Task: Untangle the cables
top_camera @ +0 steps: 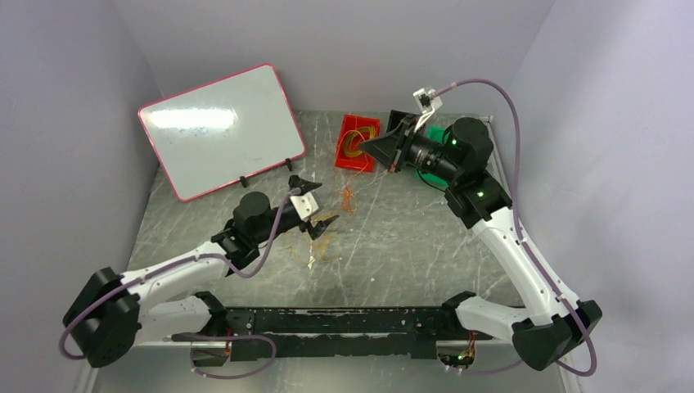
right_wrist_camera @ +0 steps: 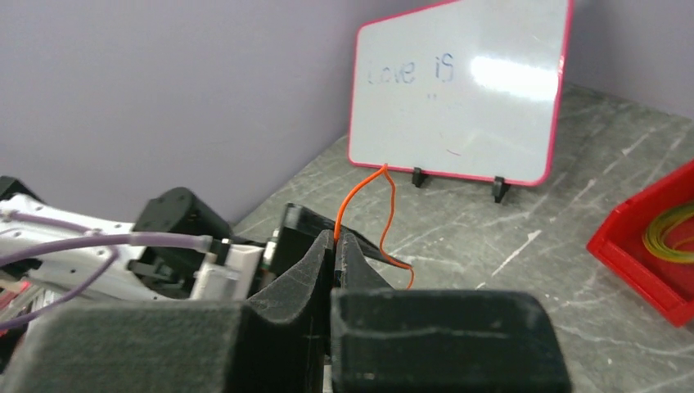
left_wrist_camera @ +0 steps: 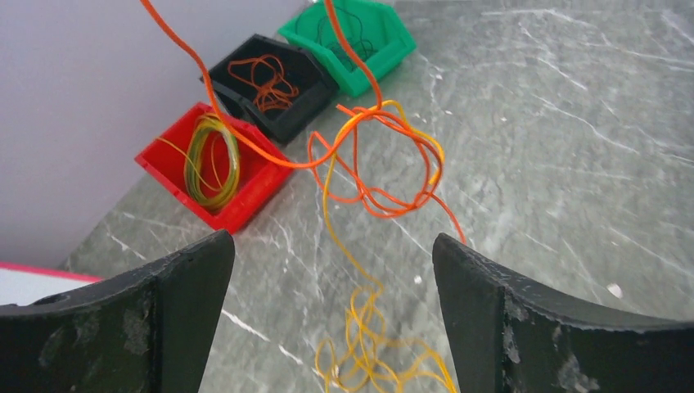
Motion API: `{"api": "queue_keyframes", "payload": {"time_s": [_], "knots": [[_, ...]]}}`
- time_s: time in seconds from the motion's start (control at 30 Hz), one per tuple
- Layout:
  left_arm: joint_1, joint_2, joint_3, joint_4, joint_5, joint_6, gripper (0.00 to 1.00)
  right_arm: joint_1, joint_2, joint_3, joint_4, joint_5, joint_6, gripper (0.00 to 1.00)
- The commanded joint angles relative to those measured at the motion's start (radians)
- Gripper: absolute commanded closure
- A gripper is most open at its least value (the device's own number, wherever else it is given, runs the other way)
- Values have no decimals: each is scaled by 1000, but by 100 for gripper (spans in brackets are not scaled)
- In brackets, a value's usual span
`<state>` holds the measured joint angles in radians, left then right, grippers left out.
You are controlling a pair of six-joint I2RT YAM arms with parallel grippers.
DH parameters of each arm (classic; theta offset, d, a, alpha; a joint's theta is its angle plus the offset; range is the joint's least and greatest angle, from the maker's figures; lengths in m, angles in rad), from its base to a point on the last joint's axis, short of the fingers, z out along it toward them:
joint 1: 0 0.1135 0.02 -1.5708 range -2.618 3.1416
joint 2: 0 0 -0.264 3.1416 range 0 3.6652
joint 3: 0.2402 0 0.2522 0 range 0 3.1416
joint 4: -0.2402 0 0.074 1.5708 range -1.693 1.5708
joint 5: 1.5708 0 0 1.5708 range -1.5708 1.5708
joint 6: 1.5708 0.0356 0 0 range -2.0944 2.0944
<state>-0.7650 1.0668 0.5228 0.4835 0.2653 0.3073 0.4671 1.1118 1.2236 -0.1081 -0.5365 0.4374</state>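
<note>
- Grey marbled bench between pale lilac walls. A pink-rimmed whiteboard is propped on its feet at the far left corner, with faint writing on it.
- Three bins stand in a row along the far edge, about the middle. The red bin has a neat yellow-green coil inside, the black bin a small orange bundle, and the green bin a dark wire.
- Now the cables: a loose knot of orange loops hangs in the air above the bare bench just in front of the red and black bins, toward the middle.
- One yellow cable runs out of that knot toward the near edge and piles into a small heap.
- The left gripper hovers well above the middle of the bench with its jaws spread wide and nothing between them. The yellow heap sits below the gap; whether anything touches, I cannot tell.
- The right gripper is up over the far edge, above the bins, pointing toward the left side. Its jaws are pressed fully together, pinching an orange cable.
- That orange cable arcs up out of the fingertips, bends over and drops down behind them.
- From the left wrist view, two orange strands climb from the knot and leave the top of the frame, lifted clear of the bench.
- The two grippers are apart, with the knot hanging in the air between them.
</note>
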Motion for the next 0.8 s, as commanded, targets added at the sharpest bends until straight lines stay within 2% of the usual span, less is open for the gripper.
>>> {"api": "queue_keyframes", "payload": {"time_s": [0.0, 0.17, 0.23, 0.3, 0.37, 0.47, 0.5, 0.53, 0.67, 0.77], "knots": [[-5, 90, -10, 279, 23, 40, 7, 5, -30, 44, 39, -89, 11, 100], [-5, 199, -8, 366, 47, 45, 13, 6, -30, 54, 47, -118, 20, 100], [-4, 246, -6, 408, 60, 30, 21, 7, -28, 63, 43, -123, 20, 100], [-4, 282, 6, 428, 65, 16, 35, 7, -24, 71, 39, -125, 19, 100], [-4, 312, 25, 419, 48, 2, 56, 7, -25, 78, 34, -121, 17, 100], [-4, 334, 44, 372, 45, 0, 77, 6, -27, 92, 21, -103, 7, 100], [-5, 335, 39, 371, 44, -1, 89, 7, -25, 101, 14, -95, 1, 100], [-4, 336, 31, 371, 37, -11, 93, 6, -22, 115, 5, -88, -11, 100], [-5, 339, -3, 359, -20, -54, 93, 6, -2, 206, -44, -9, -60, 100], [-4, 336, -23, 323, -75, -98, 93, 7, 13, 301, -102, 153, -102, 100]]}}
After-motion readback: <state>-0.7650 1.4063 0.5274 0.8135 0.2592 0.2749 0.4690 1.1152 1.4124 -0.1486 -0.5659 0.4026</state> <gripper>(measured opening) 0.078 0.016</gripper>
